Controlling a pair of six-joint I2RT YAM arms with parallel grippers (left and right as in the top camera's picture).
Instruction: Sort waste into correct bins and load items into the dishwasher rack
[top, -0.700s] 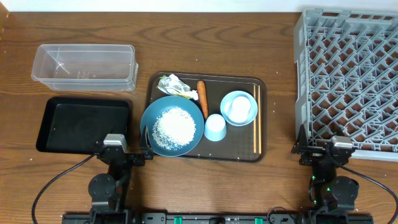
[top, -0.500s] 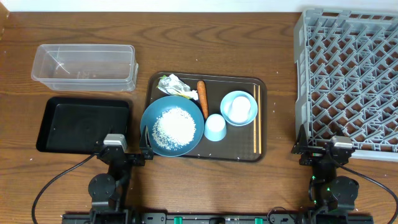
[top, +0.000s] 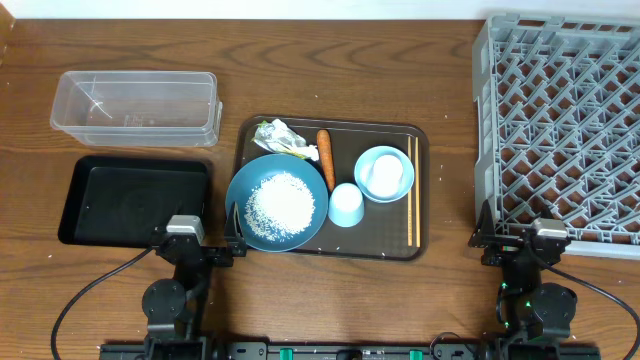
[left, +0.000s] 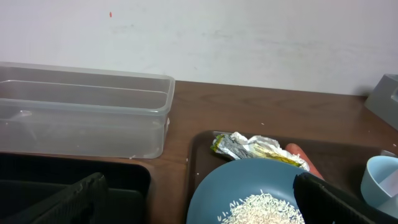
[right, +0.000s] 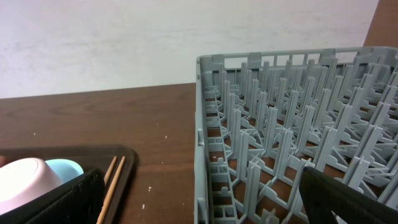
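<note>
Overhead, the brown serving tray (top: 420, 135) holds the dark-blue bowl (top: 240, 195) of rice grains (top: 280, 203), the wrapper (top: 280, 136), carrot (top: 325, 157), light-blue cup (top: 346, 205), small light-blue bowl (top: 400, 160) and chopsticks (top: 411, 190), with the clear tub (top: 135, 105) and black tray (top: 135, 200) on its left and the grey rack (top: 560, 130) on its right. From the left wrist, the left gripper (left: 198, 186) gapes wide and empty by the dark-blue bowl; from the right wrist, the right gripper (right: 200, 180) is likewise spread and empty at the rack's near corner

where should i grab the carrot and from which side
Grip the carrot mid-length from straight above, jaws closing across its thin width. It lies flat, running away from the arms, with the wrapper crowding its left and the dark-blue bowl at its near end, so a side approach looks blocked.
</note>
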